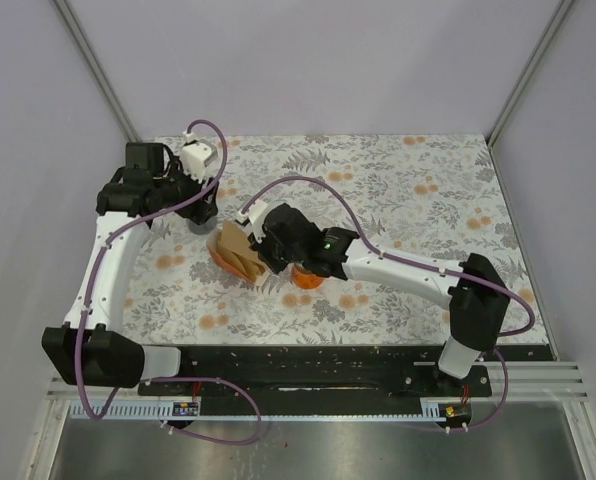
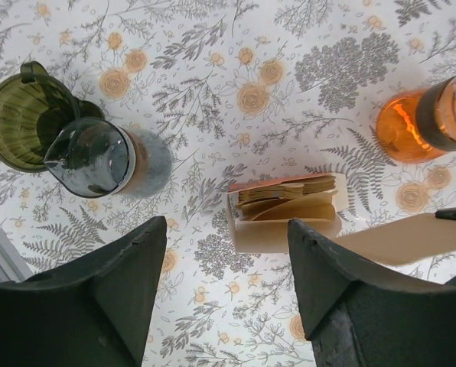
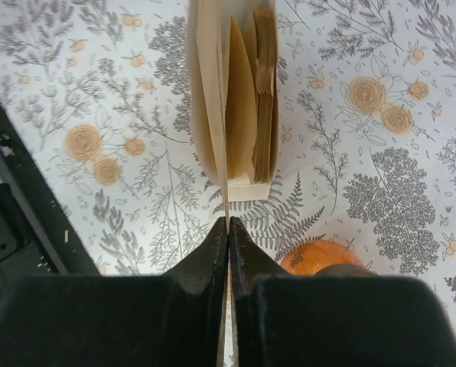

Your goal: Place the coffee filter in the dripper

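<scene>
Clear cone dripper is located on top of the orange carafe, away from the left gripper [image 2: 226, 228] (spread wide, nothing gripped); beige paper coffee filter [image 2: 396, 238] is pinched edge-on in the fully closed right gripper [image 3: 228, 225], so a rightward carry is needed, the right arm being nearer the dripper.

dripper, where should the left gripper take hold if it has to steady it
Likely the collar, the dark band below the clear cone, on the orange carafe. The dripper stands upright, mouth up, so bring the open left gripper in from the side, a finger either side of the collar. Pinching the rim wall would put a finger in the way of the filter.
</scene>
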Action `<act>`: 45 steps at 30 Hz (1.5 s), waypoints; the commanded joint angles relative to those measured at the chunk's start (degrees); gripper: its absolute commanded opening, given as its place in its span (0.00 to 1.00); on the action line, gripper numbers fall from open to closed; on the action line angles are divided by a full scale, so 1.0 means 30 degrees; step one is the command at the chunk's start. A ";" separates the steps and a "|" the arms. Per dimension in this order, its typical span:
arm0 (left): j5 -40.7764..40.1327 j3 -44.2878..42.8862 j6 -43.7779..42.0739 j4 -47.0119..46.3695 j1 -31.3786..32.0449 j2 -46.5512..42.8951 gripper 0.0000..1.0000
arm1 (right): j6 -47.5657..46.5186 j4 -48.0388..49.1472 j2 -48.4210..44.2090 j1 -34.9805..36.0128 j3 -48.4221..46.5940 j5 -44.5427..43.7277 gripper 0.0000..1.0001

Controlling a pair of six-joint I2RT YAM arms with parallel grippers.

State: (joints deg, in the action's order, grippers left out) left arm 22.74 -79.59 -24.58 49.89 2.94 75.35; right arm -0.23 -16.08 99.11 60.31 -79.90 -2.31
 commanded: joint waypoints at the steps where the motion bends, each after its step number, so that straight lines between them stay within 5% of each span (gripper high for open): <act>1: 0.1410 -0.1503 0.0284 0.0420 -0.0130 -0.1209 0.69 | -0.1211 -0.1291 -0.2010 0.0110 -0.1228 0.2201 0.00; 15: 0.0622 -0.2471 0.0371 0.0596 -0.0452 -0.3055 0.74 | -0.3260 -0.2987 -0.1773 0.0110 -0.4362 0.3467 0.00; 23: 0.3607 -0.3207 -0.0800 0.0747 -0.0775 -0.4840 0.76 | -0.5809 -0.7148 -0.4616 -0.0212 -0.4511 0.3055 0.00; 26: 0.4780 -0.3204 -0.0803 0.0480 -0.0804 -0.5429 0.77 | -0.5610 -0.7445 -0.5524 -0.0212 -0.4305 0.0081 0.00; 31: 0.4783 -0.4113 0.5543 -0.0512 -0.0804 -0.5604 0.77 | -0.2098 -0.6158 -0.6083 -0.0212 -0.5416 -0.7721 0.00; 36: 0.4902 -0.4347 1.1667 -0.2536 -0.0775 -0.6484 0.79 | -0.0599 -0.3757 -0.5939 -0.0212 -0.5652 -0.9424 0.00; 40: 0.5133 -0.3209 1.6532 -0.4145 -0.0454 -0.6484 0.99 | -0.0450 -0.2875 -0.4856 0.0050 -0.6587 -0.9835 0.00; 45: 0.3409 -0.3671 1.8942 -0.4823 0.0572 -0.5988 0.99 | -0.0393 -0.2727 -0.3537 0.0257 -0.7438 -0.9311 0.00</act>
State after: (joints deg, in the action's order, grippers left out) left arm 36.01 -89.36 20.58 40.95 3.01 56.25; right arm -3.03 -27.53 86.02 60.25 -99.20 -28.60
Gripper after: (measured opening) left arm 0.987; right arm 0.047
